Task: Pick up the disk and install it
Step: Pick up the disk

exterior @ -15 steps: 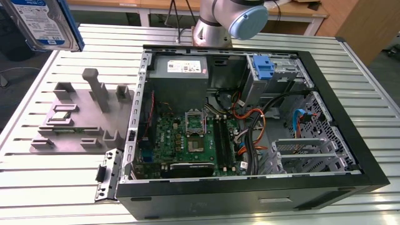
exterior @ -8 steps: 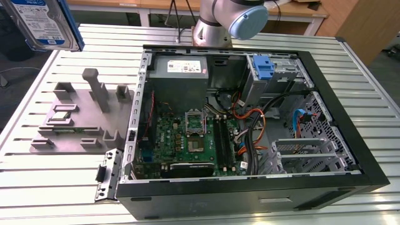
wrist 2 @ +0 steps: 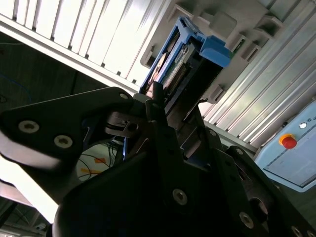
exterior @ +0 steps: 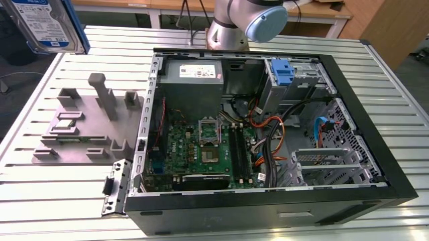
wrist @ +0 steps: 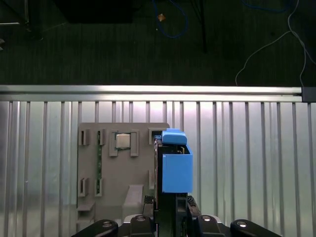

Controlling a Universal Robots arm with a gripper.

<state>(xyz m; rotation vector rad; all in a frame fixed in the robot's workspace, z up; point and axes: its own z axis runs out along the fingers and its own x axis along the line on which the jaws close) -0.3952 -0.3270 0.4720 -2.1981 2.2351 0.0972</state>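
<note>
I note my hand (wrist: pixel 170 203) clamped on the silver, blue-framed rectangular hard disk (exterior: pixel 47 22), held above the bench (exterior: pixel 54 201). Pickup is done; installation into the open black computer case (exterior: pixel 268 213) is outstanding.

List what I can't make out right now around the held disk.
Exterior view: the disk is cut off by the picture's top edge.
First wrist view: it is edge-on, label face hidden; the hand covers its near end.
Second wrist view: the hand's body hides most of it.
</note>
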